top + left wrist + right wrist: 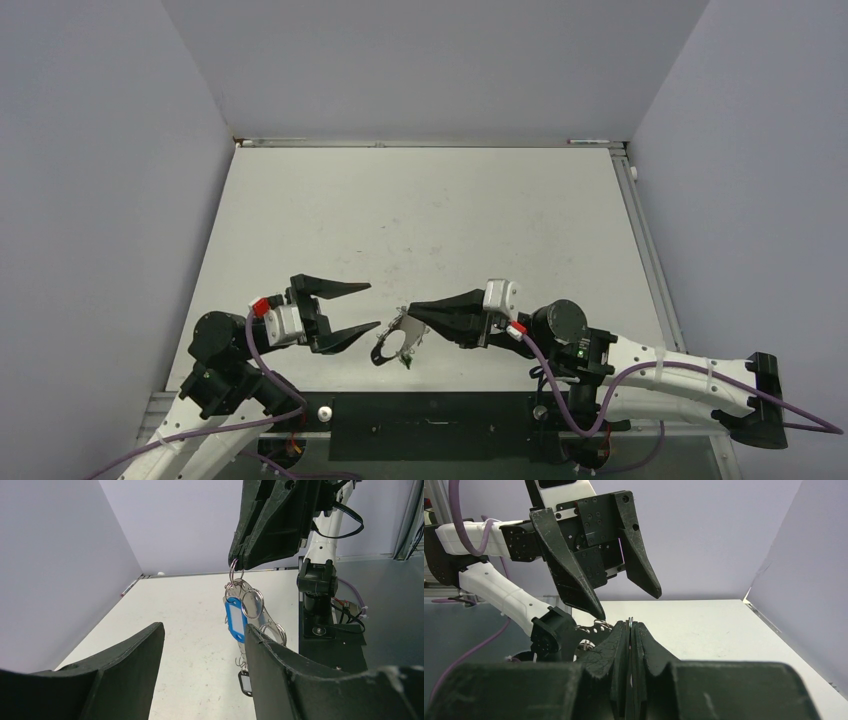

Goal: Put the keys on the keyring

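My right gripper is shut on a thin silvery ring at the top of the keyring and holds the bunch hanging above the table. In the left wrist view the keyring dangles from the right fingertips with small rings along it, a blue-capped key and a small black oval loop at the bottom. A green bit shows at the bunch's lower end. My left gripper is open and empty just left of the bunch. The right wrist view shows the ring's edge pinched at my right gripper.
The white table has grey walls on three sides. A black base plate runs along the near edge between the arm bases. The left arm's fingers hang close in front of the right wrist camera.
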Controlling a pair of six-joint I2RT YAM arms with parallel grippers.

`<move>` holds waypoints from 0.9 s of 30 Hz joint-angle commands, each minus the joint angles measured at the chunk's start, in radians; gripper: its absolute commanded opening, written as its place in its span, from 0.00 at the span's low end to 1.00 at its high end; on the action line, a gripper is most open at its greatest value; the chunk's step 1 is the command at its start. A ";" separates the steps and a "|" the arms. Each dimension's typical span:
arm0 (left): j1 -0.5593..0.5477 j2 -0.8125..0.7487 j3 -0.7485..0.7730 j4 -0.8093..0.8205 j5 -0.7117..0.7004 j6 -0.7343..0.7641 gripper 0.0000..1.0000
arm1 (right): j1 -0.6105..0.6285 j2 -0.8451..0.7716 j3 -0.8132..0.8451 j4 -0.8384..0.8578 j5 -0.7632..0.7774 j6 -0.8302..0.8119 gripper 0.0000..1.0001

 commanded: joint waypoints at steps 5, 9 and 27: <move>0.005 -0.007 -0.001 0.043 0.030 0.006 0.57 | 0.002 -0.041 0.008 0.088 -0.007 0.016 0.05; 0.005 -0.001 -0.003 0.057 0.062 0.000 0.53 | 0.002 -0.040 0.011 0.086 -0.015 0.016 0.05; 0.024 -0.039 -0.036 0.212 0.143 -0.083 0.47 | 0.004 -0.033 -0.003 0.090 -0.031 0.033 0.05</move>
